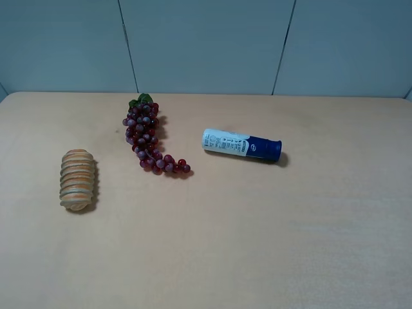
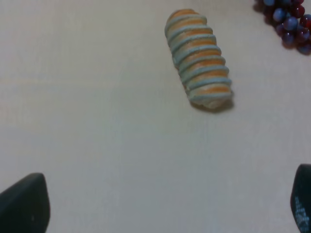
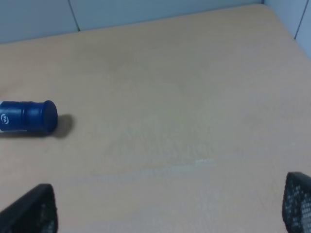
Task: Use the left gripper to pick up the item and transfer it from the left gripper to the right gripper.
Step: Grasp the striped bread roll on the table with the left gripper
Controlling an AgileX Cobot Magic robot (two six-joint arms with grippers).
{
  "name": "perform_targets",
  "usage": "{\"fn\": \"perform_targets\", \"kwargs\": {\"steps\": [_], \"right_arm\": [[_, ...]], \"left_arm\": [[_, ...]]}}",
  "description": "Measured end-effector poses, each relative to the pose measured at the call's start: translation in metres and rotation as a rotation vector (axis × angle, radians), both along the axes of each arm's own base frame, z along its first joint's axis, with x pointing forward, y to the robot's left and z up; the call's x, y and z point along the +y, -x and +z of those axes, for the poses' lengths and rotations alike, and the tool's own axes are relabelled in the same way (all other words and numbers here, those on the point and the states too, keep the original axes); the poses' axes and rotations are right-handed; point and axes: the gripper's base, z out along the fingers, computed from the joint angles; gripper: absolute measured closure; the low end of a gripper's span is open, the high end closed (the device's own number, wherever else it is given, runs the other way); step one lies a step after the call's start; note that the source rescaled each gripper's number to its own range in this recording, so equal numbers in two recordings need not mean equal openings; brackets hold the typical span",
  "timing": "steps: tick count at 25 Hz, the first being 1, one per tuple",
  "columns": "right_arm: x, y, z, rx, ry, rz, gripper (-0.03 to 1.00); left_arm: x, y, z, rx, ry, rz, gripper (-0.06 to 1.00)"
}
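On the left side of a tan table (image 1: 270, 257), a toy bread loaf (image 1: 78, 180) lay flat and untouched, well apart from a purple grape bunch (image 1: 147, 138) and a white-and-blue tube (image 1: 239, 144) nearer the middle. Its long axis ran roughly from the near edge toward the back wall, with one rounded end pointing away from the high camera and the orange-brown ridges crossing that axis. The left gripper (image 2: 163, 206) hung above the tabletop short of the loaf, its jaws spread wide and empty. The right gripper (image 3: 163, 208) was likewise spread and empty over bare table, with the tube's blue cap off to one side. For a sound pick-up, the left gripper likely needed to centre over the loaf, turn so its jaws straddled the narrow width, and close nearer one end, leaving the other end free for the handover
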Motion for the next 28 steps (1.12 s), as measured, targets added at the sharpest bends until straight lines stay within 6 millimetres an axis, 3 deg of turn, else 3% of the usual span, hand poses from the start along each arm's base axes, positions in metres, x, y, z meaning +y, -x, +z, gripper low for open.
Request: {"fn": "perform_targets", "kwargs": {"steps": [7, 11, 18, 28], "right_arm": [[0.000, 0.000, 0.000, 0.000, 0.000, 0.000, -0.03], [0.000, 0.000, 0.000, 0.000, 0.000, 0.000, -0.03], [0.000, 0.000, 0.000, 0.000, 0.000, 0.000, -0.03], [0.000, 0.000, 0.000, 0.000, 0.000, 0.000, -0.03]], "left_arm": [[0.004, -0.059, 0.032, 0.193, 0.015, 0.002, -0.04], [0.007, -0.103, 0.029, 0.345, 0.028, 0.002, -0.04], [-0.006, -0.163, -0.005, 0.606, 0.037, -0.075, -0.04], [-0.034, -0.233, -0.080, 0.774, 0.027, -0.126, -0.04]]}}
